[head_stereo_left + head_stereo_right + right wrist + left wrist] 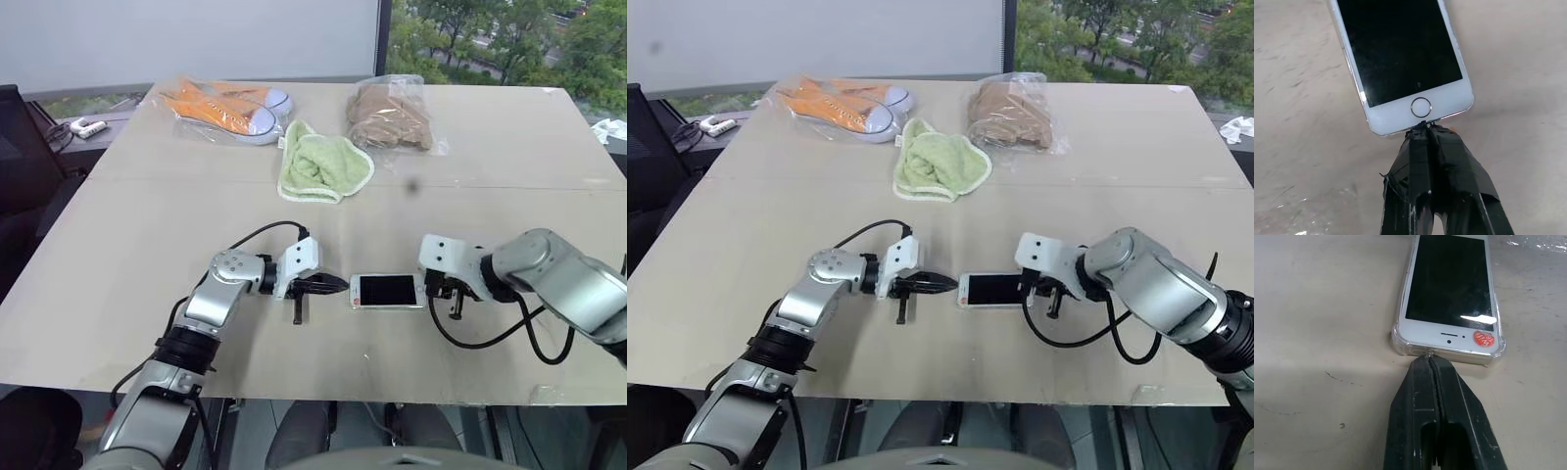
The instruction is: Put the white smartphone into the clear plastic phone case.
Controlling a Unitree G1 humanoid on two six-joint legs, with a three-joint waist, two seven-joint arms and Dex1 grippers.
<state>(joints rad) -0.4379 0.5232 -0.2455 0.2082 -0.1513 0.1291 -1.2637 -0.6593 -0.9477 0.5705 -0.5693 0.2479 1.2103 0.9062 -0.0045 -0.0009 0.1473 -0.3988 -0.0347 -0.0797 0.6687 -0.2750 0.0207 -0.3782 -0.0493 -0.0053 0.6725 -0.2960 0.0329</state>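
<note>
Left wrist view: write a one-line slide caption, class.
Shut left hand meets the end of the white smartphone, seated in its clear plastic phone case.

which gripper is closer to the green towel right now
Left. The left gripper sits almost straight below the green towel, at one short end of the white smartphone; the right gripper is at the phone's other end, farther off.
</note>
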